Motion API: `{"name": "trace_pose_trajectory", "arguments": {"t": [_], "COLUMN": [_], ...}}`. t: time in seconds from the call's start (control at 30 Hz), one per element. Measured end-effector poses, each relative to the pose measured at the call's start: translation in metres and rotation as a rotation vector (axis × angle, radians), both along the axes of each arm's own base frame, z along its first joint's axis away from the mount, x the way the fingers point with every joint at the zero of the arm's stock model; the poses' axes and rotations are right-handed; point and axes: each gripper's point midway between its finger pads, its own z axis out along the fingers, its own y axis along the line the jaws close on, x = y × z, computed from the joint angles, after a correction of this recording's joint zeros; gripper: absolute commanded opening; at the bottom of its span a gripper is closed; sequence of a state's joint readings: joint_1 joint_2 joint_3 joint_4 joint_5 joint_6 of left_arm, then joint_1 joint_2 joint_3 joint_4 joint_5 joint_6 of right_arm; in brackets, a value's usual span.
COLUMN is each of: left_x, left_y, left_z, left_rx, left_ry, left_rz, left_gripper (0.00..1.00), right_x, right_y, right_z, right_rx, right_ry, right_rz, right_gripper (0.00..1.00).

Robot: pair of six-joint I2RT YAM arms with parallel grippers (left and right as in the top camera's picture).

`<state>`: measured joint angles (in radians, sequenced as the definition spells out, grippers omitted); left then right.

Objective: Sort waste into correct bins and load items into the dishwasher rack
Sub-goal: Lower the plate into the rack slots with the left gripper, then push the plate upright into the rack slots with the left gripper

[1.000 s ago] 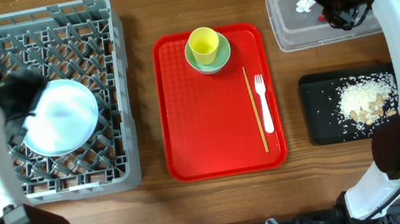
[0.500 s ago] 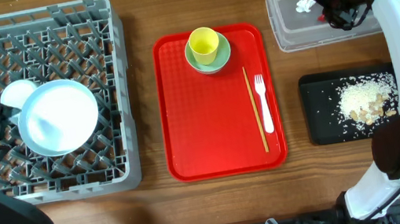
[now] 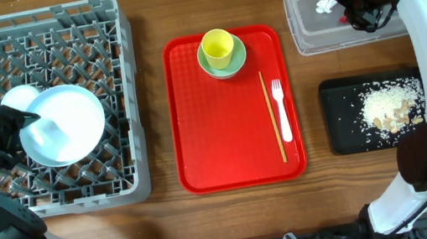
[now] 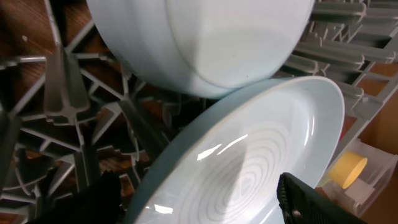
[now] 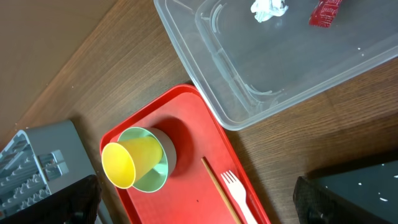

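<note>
Pincer on left arm (image 4: pixel 198 186) gapes wide, straddling the pale-blue plate (image 4: pixel 249 149).

Small pale bowl (image 3: pixel 15 98) partly behind the pale-blue plate (image 3: pixel 70 124)

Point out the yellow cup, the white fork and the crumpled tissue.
yellow cup (image 3: pixel 218 45): overhead view, on its open mouth.
white fork (image 3: pixel 283 116): overhead view, on the middle of the handle.
crumpled tissue (image 5: pixel 269 9): right wrist view, on the centre of the wad.
</note>
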<state>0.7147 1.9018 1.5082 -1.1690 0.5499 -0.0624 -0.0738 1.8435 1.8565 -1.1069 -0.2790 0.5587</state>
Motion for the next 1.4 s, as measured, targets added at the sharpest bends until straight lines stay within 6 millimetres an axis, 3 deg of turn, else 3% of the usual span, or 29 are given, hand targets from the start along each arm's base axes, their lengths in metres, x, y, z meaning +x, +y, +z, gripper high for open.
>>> {"name": "trace_pose_trajectory", "arguments": {"t": [0.1,0.3,0.37,0.4,0.5,0.63,0.87,1.13,1.23,1.4], "left_x": [-0.002,-0.005,-0.009,-0.008,-0.009,-0.007,-0.007,0.013,0.014,0.024], "left_y": [-0.004,-0.008,-0.011,-0.011,-0.011,-0.01,-0.011,0.003,0.012,0.029], "left_z": [0.001,-0.009,-0.015,-0.017,-0.017,-0.018,-0.008,0.037,0.063,0.099], "left_rx": [-0.013,-0.024,-0.034,-0.032,-0.03,-0.024,-0.038,0.023,0.12,0.474], "left_ry": [-0.006,0.0,0.011,0.005,0.001,-0.006,0.004,-0.097,-0.122,-0.093], "left_rz": [-0.021,-0.03,-0.03,-0.035,-0.041,-0.043,-0.035,-0.015,0.011,0.055], "left_gripper": [0.65,0.65,0.56,0.47,0.36,0.04,0.04,0.04,0.04,0.04], "right_x": [0.0,0.0,0.0,0.0,0.0,0.0,0.0,0.0,0.0,0.0], "right_y": [0.0,0.0,0.0,0.0,0.0,0.0,0.0,0.0,0.0,0.0], "right_z": [0.0,0.0,0.0,0.0,0.0,0.0,0.0,0.0,0.0,0.0], "right_rx": [0.0,0.0,0.0,0.0,0.0,0.0,0.0,0.0,0.0,0.0], "right_ry": [0.0,0.0,0.0,0.0,0.0,0.0,0.0,0.0,0.0,0.0], "right_rz": [0.0,0.0,0.0,0.0,0.0,0.0,0.0,0.0,0.0,0.0], "right_gripper": [1.0,1.0,1.0,1.0,1.0,1.0,1.0,1.0,1.0,1.0]}}
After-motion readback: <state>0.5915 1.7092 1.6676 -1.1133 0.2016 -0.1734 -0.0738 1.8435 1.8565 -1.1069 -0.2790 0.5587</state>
